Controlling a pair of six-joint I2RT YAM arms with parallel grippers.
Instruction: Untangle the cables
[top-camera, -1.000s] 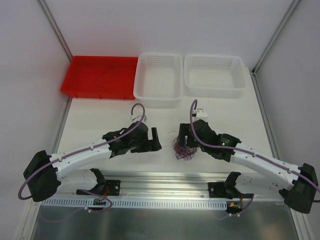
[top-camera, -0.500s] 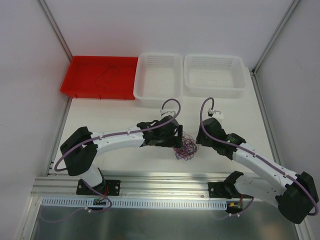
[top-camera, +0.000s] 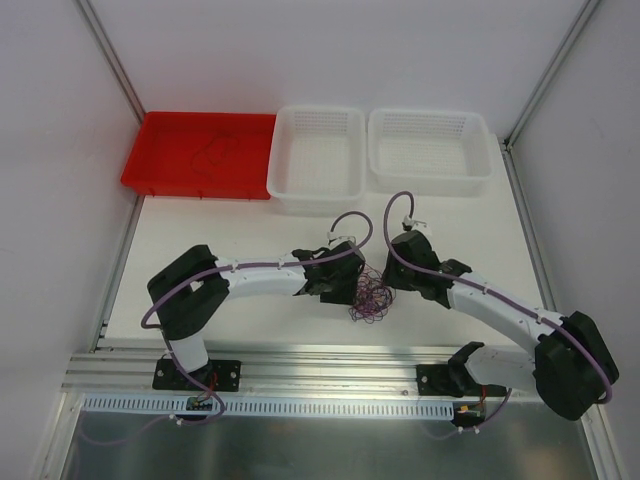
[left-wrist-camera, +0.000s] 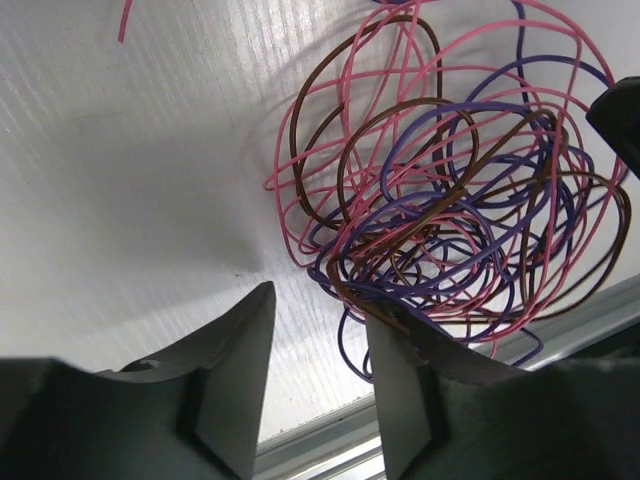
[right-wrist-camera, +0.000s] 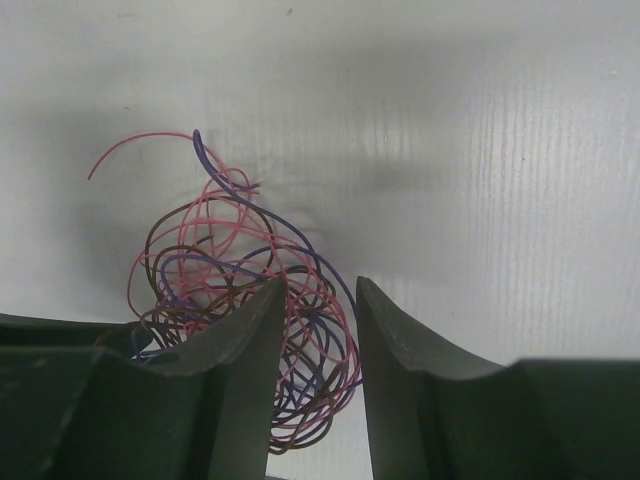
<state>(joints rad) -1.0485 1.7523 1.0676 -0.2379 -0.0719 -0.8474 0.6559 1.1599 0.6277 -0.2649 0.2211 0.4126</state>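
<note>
The cables (top-camera: 368, 300) are one loose ball of thin pink, purple and brown wires on the white table between my two grippers. My left gripper (top-camera: 352, 285) is at its left edge. In the left wrist view the left gripper (left-wrist-camera: 320, 308) stands open with bare table in the gap, and the cables (left-wrist-camera: 450, 200) brush its right finger. My right gripper (top-camera: 391, 279) is at the ball's right edge. In the right wrist view the right gripper (right-wrist-camera: 318, 288) is open, low over the cables (right-wrist-camera: 235, 270), with a few loops lying unpinched between its fingers.
A red tray (top-camera: 165, 175) at the back left holds one dark wire (top-camera: 212, 150). Two white baskets (top-camera: 318, 200) (top-camera: 430, 182) stand beside it along the back. A metal rail (top-camera: 320, 360) runs along the near table edge, close in front of the ball.
My left arm swung right across the table to the ball's left side. Both grippers' jaws have narrowed. The right gripper shifted slightly back and right of the ball.
</note>
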